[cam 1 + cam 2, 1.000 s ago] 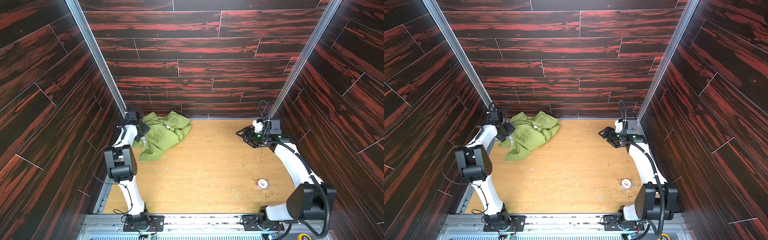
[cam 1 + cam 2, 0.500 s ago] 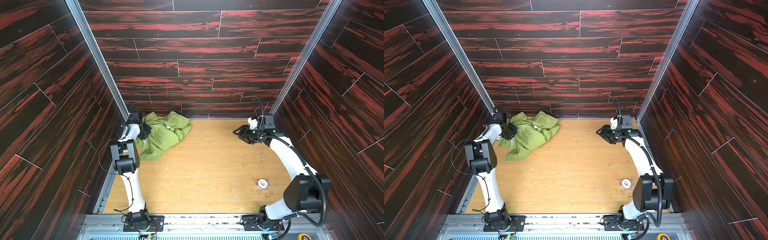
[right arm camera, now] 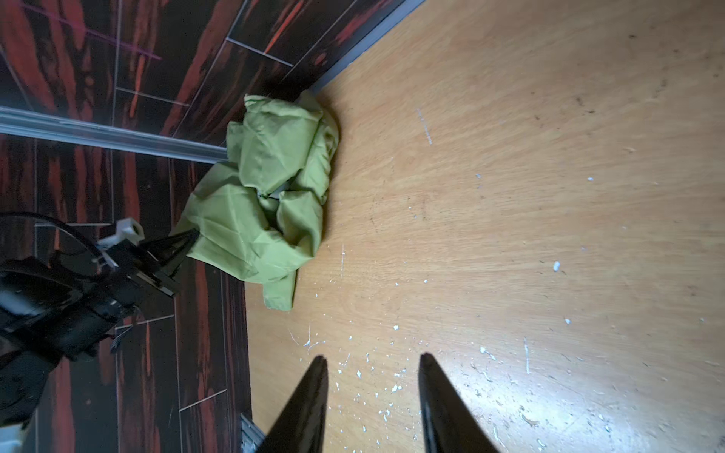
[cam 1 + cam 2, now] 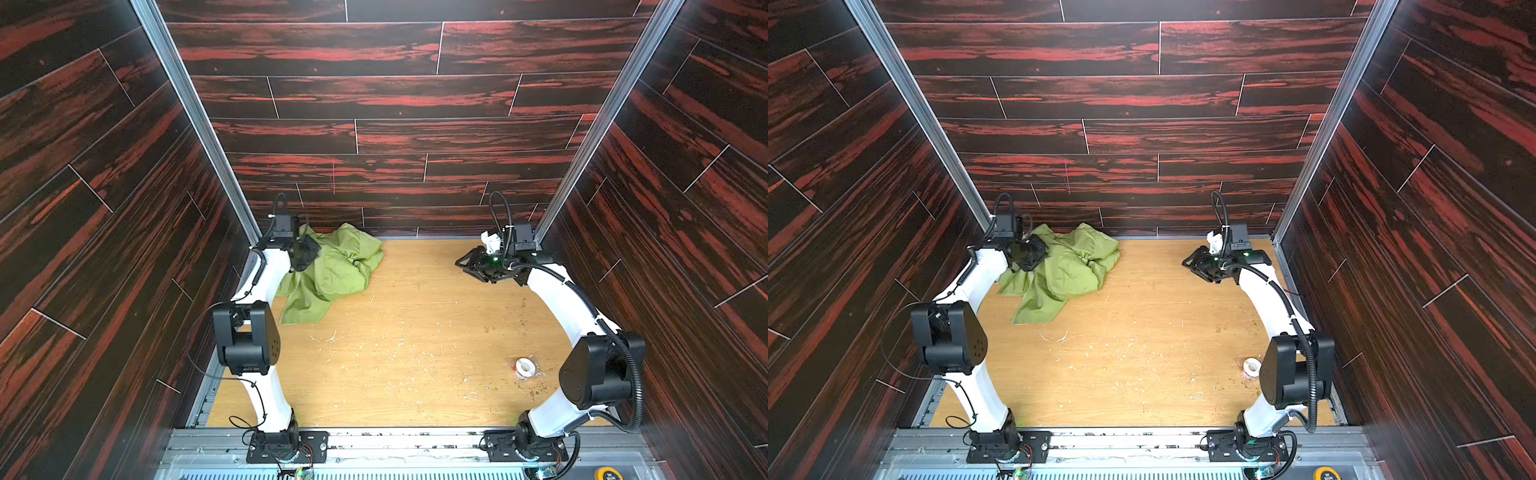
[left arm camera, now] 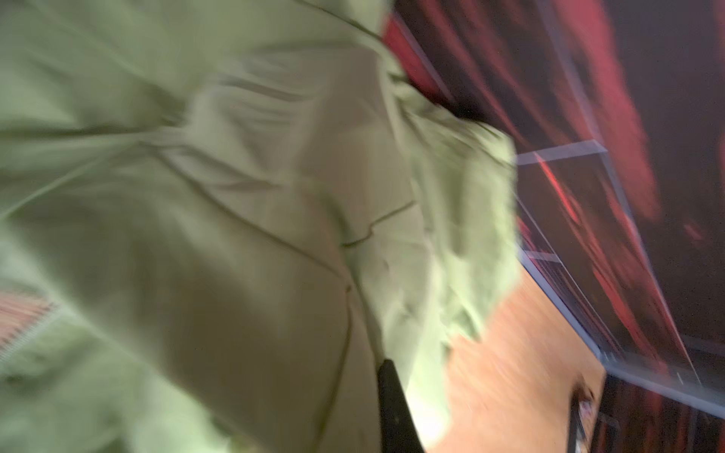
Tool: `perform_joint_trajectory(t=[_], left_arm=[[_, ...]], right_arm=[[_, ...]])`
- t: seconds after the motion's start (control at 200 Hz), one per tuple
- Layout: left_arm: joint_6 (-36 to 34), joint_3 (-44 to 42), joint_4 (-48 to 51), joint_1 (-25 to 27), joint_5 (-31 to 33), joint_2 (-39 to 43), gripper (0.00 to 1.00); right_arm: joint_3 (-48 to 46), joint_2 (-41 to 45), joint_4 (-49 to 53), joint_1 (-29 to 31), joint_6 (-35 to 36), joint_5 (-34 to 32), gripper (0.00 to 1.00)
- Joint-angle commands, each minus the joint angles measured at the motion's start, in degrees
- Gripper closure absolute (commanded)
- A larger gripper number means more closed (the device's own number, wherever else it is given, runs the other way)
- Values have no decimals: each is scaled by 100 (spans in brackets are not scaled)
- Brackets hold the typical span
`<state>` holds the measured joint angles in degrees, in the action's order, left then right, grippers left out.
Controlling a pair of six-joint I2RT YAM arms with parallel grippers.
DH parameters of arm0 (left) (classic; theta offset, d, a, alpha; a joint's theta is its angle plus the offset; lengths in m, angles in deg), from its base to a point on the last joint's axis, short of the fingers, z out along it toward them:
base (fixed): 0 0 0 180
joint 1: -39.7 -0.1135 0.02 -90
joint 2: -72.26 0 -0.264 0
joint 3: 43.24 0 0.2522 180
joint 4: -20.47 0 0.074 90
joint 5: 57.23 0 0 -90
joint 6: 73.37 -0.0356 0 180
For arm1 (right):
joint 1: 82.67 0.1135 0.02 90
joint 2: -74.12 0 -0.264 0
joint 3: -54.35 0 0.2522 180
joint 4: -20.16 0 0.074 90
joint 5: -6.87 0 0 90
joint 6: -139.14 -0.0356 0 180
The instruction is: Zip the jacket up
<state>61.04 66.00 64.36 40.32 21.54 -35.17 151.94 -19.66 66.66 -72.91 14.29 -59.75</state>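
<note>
Left fingers [image 3: 176, 241] pinch the jacket [image 3: 274, 157]; right fingers [image 3: 310, 404] well apart

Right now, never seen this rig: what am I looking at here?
Two white robot arms, each ending in a two-finger gripper, stand at the near edge of a wooden table. Two pictures look down from overhead and are nearly identical; the other two are shot from each arm's wrist. A crumpled green jacket lies in the far left corner, and a small white roll lies near the right arm. The left gripper is shut at the jacket's edge, apparently pinching it. The right gripper is open and empty.
</note>
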Motion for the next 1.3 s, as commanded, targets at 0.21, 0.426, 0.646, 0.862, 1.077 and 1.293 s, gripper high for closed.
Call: perform_joint_trajectory(t=[0.21,0.426,0.646,0.862,1.077,1.293], left_arm=[[-243,-101,94,1404,-134,981,100],[-332,323,51,2530,-274,812,100],[-389,1180,53,3319,-575,259,100],[-640,1667,436,3639,-572,5,84],[-898,1158,1084,3621,364,230,39],[-628,-159,1074,3597,925,1233,36]], right_arm=[[-312,87,89,158,-35,-18,55],[-645,416,239,156,-49,-291,52],[-849,727,430,72,-135,-611,41],[-903,987,653,-123,-143,-736,32],[-982,1071,728,-140,-193,-676,29],[-1058,1081,918,-134,-138,-762,29]])
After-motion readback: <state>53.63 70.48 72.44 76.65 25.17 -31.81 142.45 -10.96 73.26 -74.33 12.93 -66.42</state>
